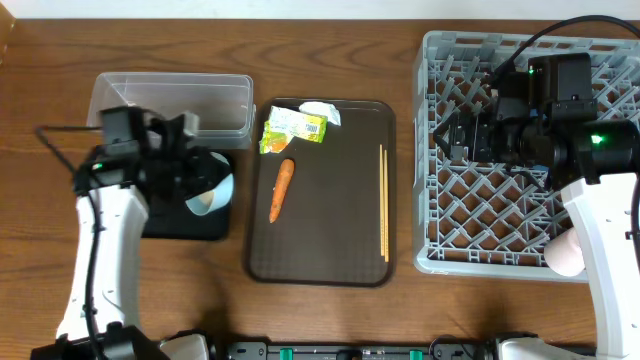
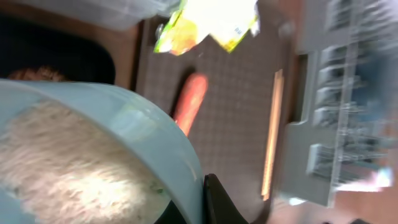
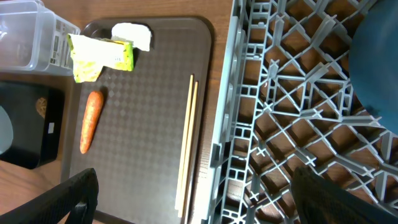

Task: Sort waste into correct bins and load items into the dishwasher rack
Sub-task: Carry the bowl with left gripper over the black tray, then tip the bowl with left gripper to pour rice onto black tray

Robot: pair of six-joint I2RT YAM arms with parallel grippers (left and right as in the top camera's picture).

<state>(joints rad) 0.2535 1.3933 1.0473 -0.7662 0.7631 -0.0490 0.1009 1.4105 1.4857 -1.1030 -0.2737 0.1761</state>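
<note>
My left gripper (image 1: 196, 180) is shut on the rim of the white-and-light-blue bowl (image 1: 214, 194) and holds it tilted over the black tray (image 1: 180, 228). The left wrist view shows white rice-like grains (image 2: 68, 155) inside the bowl (image 2: 155, 137). A small brown lump (image 3: 41, 106) lies in the black tray. The carrot (image 1: 282, 188), wrapper (image 1: 295, 128), white paper (image 1: 323, 112) and chopsticks (image 1: 383, 200) lie on the brown tray. My right gripper (image 3: 205, 199) is open and empty over the rack's (image 1: 530, 240) left edge. The dark blue dish (image 3: 376, 62) sits in the rack. The blue cup is out of view.
The clear tub (image 1: 170, 100) stands behind the black tray. The brown serving tray (image 1: 330, 250) fills the middle of the table. A pink cup (image 1: 567, 255) lies at the rack's front right corner, next to my right arm.
</note>
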